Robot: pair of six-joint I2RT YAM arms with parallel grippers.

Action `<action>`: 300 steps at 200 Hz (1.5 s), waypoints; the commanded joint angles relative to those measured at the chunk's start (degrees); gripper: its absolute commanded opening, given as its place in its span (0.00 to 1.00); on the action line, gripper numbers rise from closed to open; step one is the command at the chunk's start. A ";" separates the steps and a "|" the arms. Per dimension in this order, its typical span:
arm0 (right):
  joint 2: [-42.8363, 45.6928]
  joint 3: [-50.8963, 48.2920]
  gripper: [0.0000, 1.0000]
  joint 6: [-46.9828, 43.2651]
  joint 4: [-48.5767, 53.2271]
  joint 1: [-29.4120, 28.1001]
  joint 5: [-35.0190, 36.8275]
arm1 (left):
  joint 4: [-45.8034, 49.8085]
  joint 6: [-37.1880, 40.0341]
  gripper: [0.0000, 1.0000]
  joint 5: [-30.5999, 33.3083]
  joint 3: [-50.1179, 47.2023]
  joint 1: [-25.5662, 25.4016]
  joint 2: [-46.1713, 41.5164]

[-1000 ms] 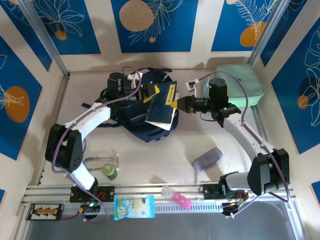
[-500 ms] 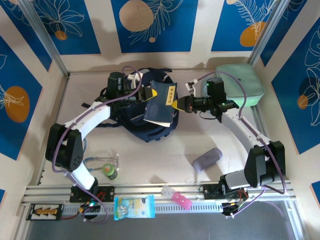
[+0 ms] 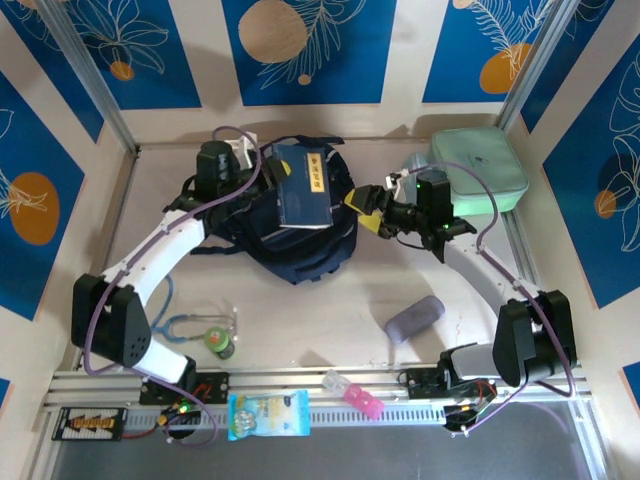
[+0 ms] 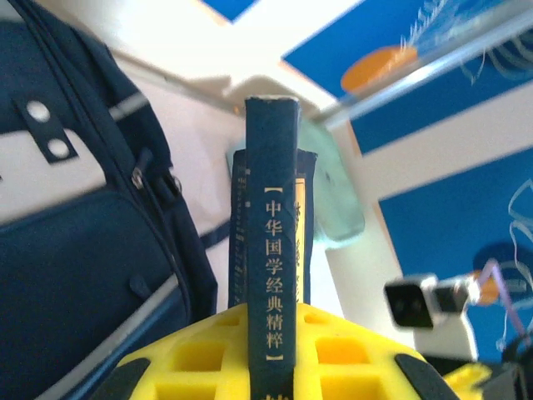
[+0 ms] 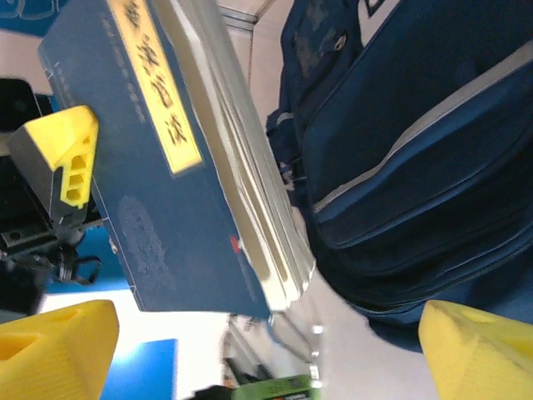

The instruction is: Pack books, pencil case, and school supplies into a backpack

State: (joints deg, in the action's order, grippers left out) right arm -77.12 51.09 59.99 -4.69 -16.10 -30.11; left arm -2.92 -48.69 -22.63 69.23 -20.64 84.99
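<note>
A navy backpack point(image 3: 300, 250) lies just beneath the left gripper point(image 3: 262, 188), which is clamped on a dark blue book point(image 3: 305, 188) not yet inside, while the right gripper point(image 3: 365, 210) gapes empty beside the book and a mint green pouch point(image 3: 414, 318) well behind it waits unpacked.

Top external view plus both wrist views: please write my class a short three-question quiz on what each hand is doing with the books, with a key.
1. True or false: the right hand is clamped on the books.
2. Which hand grips the books? A. left hand B. right hand C. neither
3. Fill in: the books are held over the navy ____.
Key: 1 false, its fingers stand wide apart, clear of the books. 2 A. 3 backpack.
</note>
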 commanded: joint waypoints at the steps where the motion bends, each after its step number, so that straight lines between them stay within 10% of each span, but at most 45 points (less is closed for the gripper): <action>1: -1.91 -0.93 0.95 14.45 -12.30 -2.59 1.18 | -8.38 -6.56 0.00 9.35 -1.43 0.51 -1.65; 111: -16.06 2.66 0.92 38.27 -42.03 -14.44 15.34 | -21.74 -22.67 0.00 19.12 -7.34 -0.28 -2.06; 217: -21.33 6.57 0.78 48.84 -47.24 -18.47 29.64 | -24.59 -25.60 0.00 24.03 -8.77 -1.49 -2.92; 300: -24.45 9.39 0.35 46.17 -48.59 -17.66 30.10 | -21.90 -25.72 0.00 24.78 -8.23 -1.63 -2.81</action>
State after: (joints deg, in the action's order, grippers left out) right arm -102.02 59.79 107.11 -51.79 -34.11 -1.89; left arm -23.44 -74.08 0.60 60.47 -21.67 84.05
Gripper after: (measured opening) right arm 0.460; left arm 0.113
